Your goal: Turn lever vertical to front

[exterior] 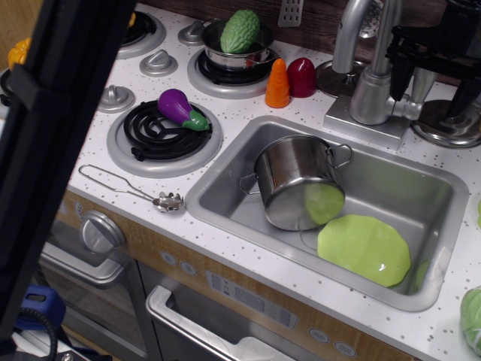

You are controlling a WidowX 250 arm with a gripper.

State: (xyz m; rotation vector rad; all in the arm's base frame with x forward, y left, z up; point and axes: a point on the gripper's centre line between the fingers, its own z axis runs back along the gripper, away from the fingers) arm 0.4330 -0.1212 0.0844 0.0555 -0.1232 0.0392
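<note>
The lever point(421, 89) is a small silver-grey paddle on a short stem jutting right from the faucet body point(370, 94), behind the sink's back rim. The paddle points roughly upward. My black gripper point(432, 84) comes in from the top right and sits over the lever. One dark finger point(399, 74) is on the lever's left, and another dark part is on its right, near the round metal base. The jaws look spread apart, with the paddle between them. Whether a finger touches the paddle cannot be told.
The tall curved spout point(353, 30) rises just left of the lever. The sink point(225, 188) holds a tipped steel pot point(293, 177) and a green plate point(364, 248). An orange carrot point(277, 84) and a red piece point(301, 77) stand left of the faucet. A black bar point(60, 135) blocks the left foreground.
</note>
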